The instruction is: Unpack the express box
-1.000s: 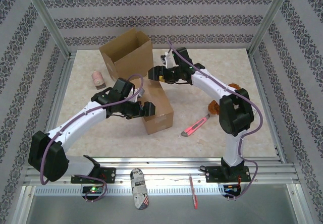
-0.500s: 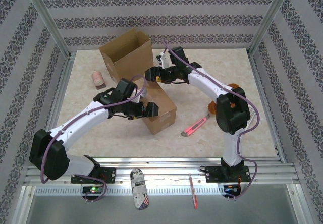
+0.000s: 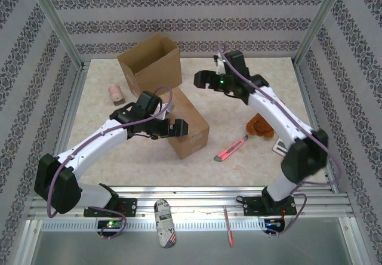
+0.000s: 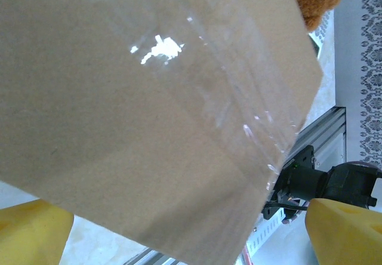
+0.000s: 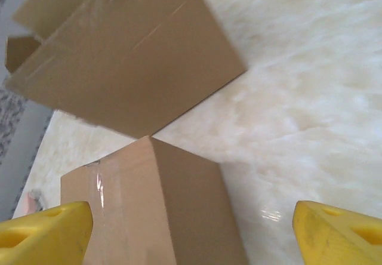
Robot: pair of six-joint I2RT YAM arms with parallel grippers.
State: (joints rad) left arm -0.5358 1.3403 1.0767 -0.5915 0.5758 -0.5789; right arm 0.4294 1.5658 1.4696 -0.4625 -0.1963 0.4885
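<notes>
Sitting mid-table, one taped express box (image 3: 194,129) has the left gripper (image 3: 175,128) at its side, jaws spread, nothing clasped; right gripper (image 3: 202,80) hovers spread, empty; one open box (image 3: 149,62) behind; one cutter (image 3: 231,150), one plush toy (image 3: 260,125).

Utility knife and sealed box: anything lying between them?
Nothing. In the top view the strip of table between the sealed box and the utility knife is bare.

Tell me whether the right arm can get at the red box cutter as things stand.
Probably yes. The box cutter lies on bare table, apart from the taped box and the plush toy, with nothing over it. The right claw is open and empty.
</notes>
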